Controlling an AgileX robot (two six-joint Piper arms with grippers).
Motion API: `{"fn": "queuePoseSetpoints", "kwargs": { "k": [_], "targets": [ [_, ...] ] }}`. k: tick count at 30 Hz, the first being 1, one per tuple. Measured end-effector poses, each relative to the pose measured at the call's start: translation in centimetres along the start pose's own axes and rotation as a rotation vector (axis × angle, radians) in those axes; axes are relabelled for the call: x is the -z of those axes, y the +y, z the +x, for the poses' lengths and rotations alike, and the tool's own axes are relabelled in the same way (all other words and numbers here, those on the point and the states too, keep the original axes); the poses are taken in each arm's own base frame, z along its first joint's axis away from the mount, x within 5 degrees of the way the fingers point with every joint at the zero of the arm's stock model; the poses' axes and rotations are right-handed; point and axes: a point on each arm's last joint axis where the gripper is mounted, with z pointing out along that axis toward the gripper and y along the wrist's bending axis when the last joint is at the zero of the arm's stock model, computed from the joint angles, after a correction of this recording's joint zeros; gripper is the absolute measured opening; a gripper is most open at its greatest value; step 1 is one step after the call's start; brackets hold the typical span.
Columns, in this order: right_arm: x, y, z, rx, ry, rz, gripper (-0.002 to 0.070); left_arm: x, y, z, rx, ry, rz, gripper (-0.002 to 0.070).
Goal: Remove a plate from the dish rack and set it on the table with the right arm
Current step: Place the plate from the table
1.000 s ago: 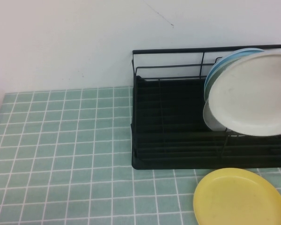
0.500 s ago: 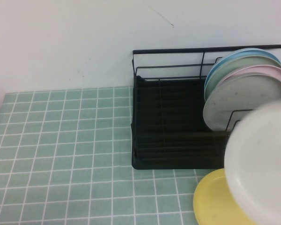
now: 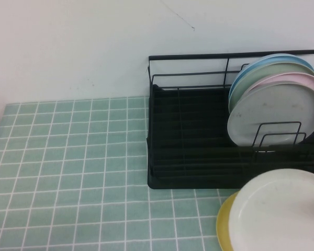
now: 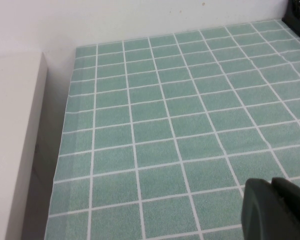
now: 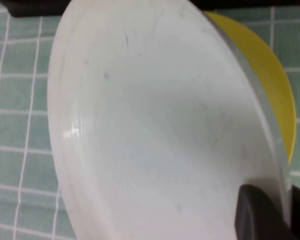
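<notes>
Near the table's [image 3: 68, 172] front right corner, right gripper [image 5: 270, 212] clamps the plate [image 3: 282, 214], now lowered from dish rack [image 3: 193, 130] over yellow plate [image 3: 223, 225]; release remains. Left gripper [image 4: 277, 210]: state cannot be told.

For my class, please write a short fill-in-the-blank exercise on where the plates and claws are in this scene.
1. The right claw grips the rim of the off-white ____.
2. That plate is over the ____ plate.
3. The speckled plate stands in the black dish ____.
4. The left claw is over the bare ____.

Answers: plate, yellow, rack, table
</notes>
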Motion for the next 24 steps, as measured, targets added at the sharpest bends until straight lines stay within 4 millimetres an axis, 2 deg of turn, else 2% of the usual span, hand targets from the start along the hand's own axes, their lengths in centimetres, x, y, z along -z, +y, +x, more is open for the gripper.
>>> {"fn": "queuePoseSetpoints", "kwargs": {
  "k": [14,20,24],
  "targets": [
    [-6.1,-1.8,-1.9,-0.038,0.059,-0.081,0.0067,0.0,0.0,0.0,0.000,0.000,0.000,-0.0003],
    [-7.7,-2.4,-1.9,-0.079,0.088,-0.089,0.0067,0.0,0.0,0.0,0.000,0.000,0.000,-0.0003],
    [-8.1,-2.6,-2.0,-0.073,0.092,-0.082,0.0067,0.0,0.0,0.0,0.000,0.000,0.000,-0.0003]
  ]
}}
